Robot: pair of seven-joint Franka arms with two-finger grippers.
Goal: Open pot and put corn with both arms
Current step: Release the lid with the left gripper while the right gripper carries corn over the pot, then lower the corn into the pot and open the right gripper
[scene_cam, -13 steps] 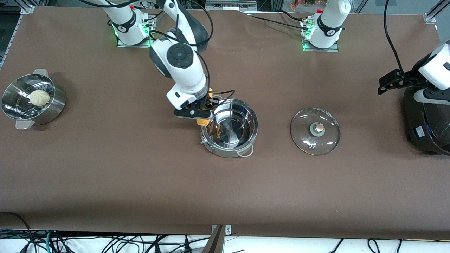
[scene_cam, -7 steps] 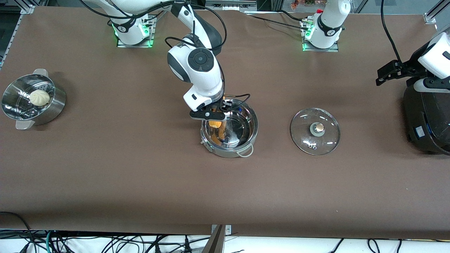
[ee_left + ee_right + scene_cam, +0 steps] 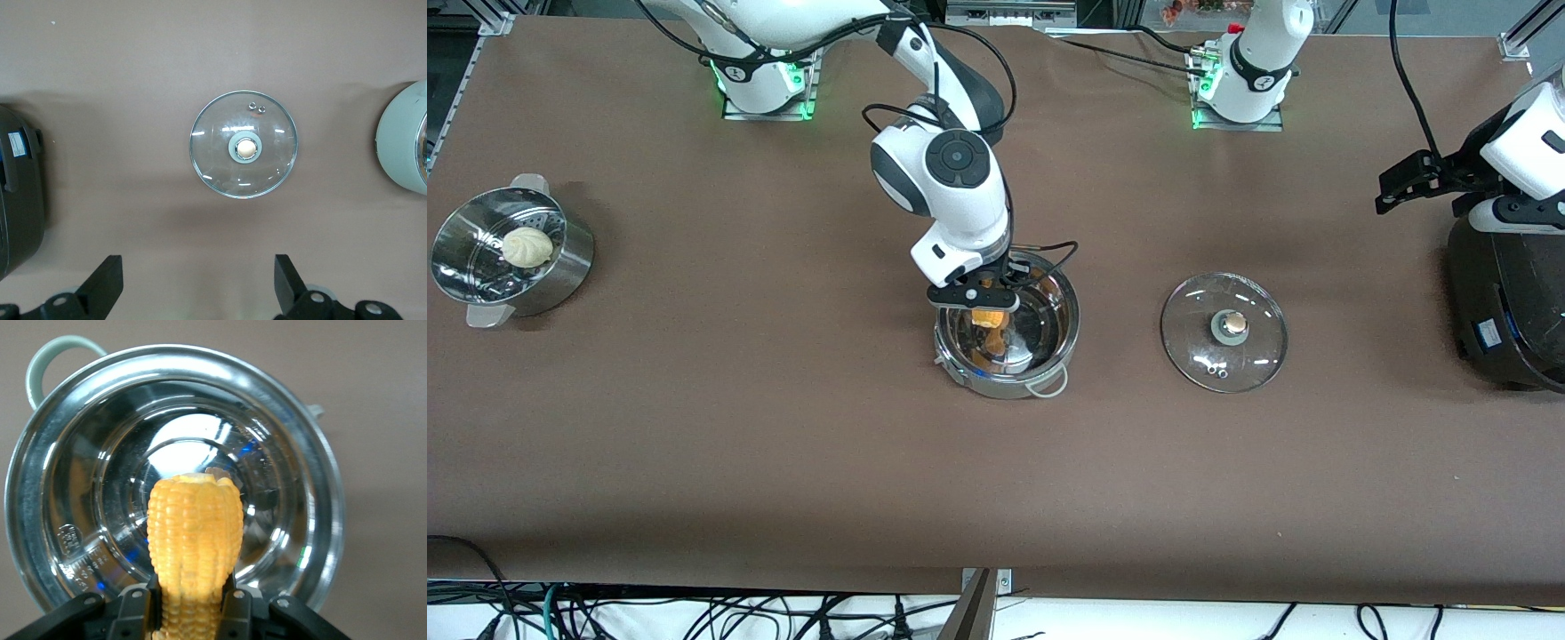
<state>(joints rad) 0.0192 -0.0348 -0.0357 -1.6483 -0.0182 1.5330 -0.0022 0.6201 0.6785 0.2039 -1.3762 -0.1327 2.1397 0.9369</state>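
My right pincer is clamped on the corn, hanging over the open pot. It's stiff, light, ridged, gripped at one end. My left pincer waits, spread apart, above the lid.

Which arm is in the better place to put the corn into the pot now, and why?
The right arm. The right gripper is shut on the corn and hangs over the open pot. The left gripper is open, empty, high above the lid near the black cooker.
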